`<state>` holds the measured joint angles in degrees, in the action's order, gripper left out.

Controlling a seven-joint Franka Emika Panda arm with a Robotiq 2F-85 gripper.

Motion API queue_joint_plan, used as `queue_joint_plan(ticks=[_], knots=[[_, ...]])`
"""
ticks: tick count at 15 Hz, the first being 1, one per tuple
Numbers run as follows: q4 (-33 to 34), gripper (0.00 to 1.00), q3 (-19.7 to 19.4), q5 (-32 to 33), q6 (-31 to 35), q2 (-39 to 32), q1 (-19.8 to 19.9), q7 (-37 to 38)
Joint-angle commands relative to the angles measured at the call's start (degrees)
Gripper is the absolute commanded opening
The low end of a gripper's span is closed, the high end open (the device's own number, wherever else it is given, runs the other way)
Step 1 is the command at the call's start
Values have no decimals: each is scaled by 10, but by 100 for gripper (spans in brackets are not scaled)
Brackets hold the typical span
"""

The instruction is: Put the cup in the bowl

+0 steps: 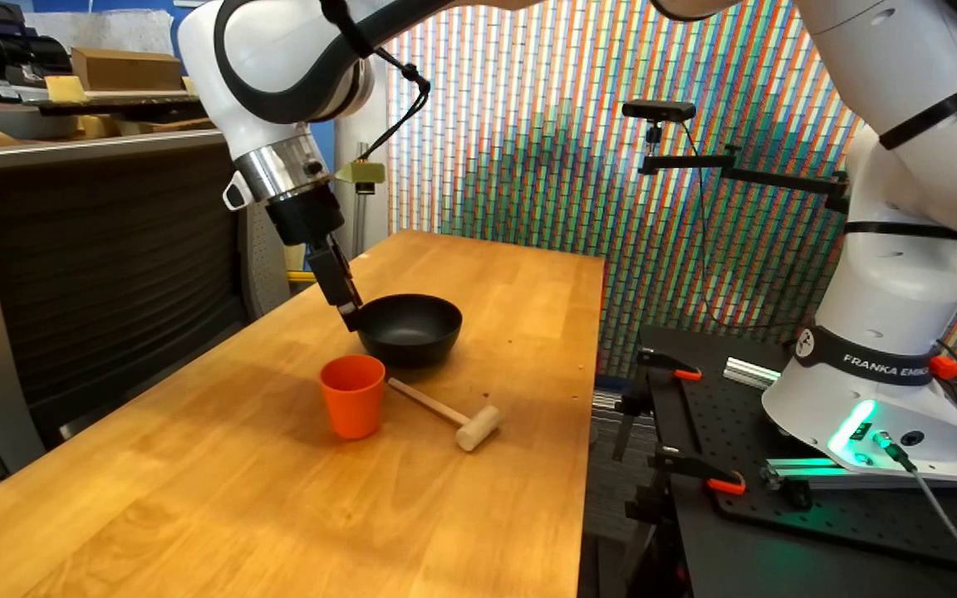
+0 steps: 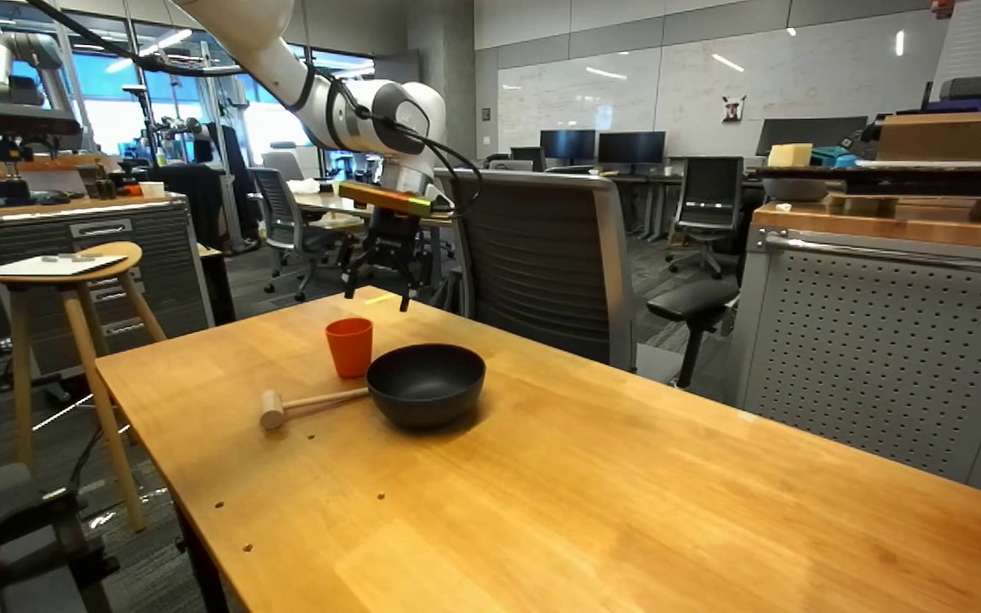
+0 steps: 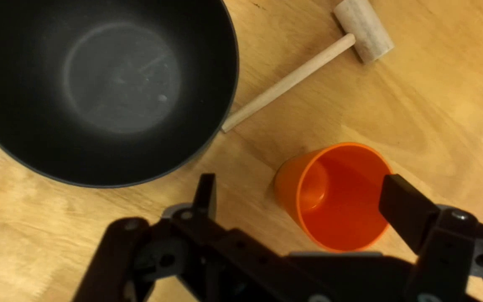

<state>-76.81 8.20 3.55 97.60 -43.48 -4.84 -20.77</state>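
pincer (image 2: 377, 298) hangs spread, apart from the cup (image 2: 348, 349). in the wrist view the cup shows between the fingertips (image 3: 407, 209), toward three o'clock; the bowl (image 3: 120, 79) lies at ten.

One readable text: "FRANKA EMIKA", white caps on the black band (image 1: 869, 362) around the arm's base (image 1: 807, 423), in an exterior view; last letter is hard to make out. Same band, near its left end: round white emblem (image 1: 805, 343), details too small. Small dark panel (image 1: 861, 431) beside the green light (image 1: 851, 425): can't read it. Whiteboard (image 2: 686, 94) in an exterior view: faint marks, illegible.
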Motion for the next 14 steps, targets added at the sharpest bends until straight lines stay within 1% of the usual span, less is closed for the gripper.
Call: queue_joint_plan(ticks=[1, 6, 7, 8, 9, 10, 12, 14], knots=[[67, 100, 5, -6, -48, -50, -11, -4], [77, 100, -6, 11, -44, -86, -23, 10], [74, 75, -8, 17, -37, -89, -24, 8], [77, 75, -10, 23, -32, -93, -27, 12], [80, 68, -9, 25, -31, -97, -27, 11], [82, 58, -8, 27, -32, -98, -27, 11], [83, 42, -6, 27, -34, -98, -26, 9], [84, 28, -2, 21, -39, -94, -23, 4]])
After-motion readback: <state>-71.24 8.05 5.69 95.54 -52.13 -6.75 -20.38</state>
